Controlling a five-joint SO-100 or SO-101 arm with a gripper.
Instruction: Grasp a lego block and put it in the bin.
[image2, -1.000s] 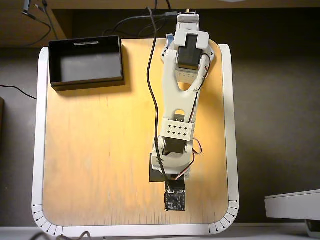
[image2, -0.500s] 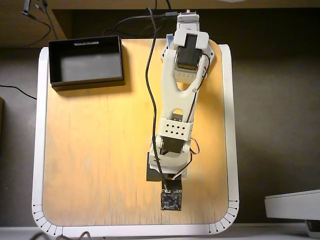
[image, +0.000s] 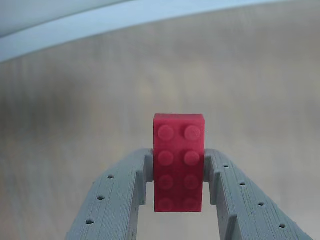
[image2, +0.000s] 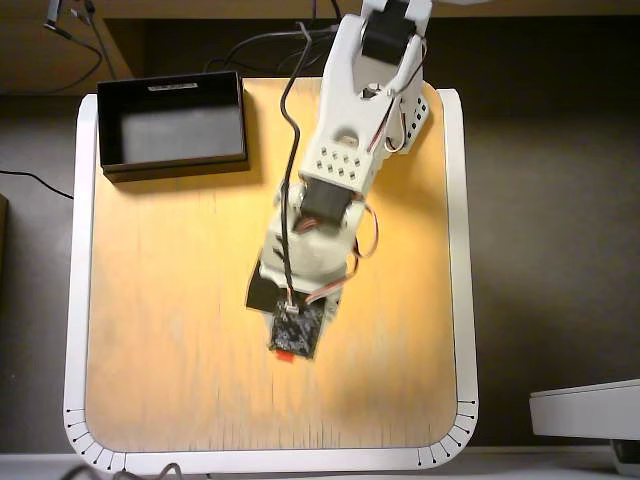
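Red lego block is sitting clamped between my grey fingers in the wrist view, my pincer gripping its long sides. Overhead, I am holding it over the wooden table, well apart from the bin.

In the overhead view, the arm's wrist and its small circuit board cover nearly all of the lego block; only a red sliver shows just below the board. The end effector itself is hidden beneath that board. The arm's upper end is cut off by the top edge. In the wrist view, the end effector fingers run off the bottom edge, and the bench behind the lego block is blurred.
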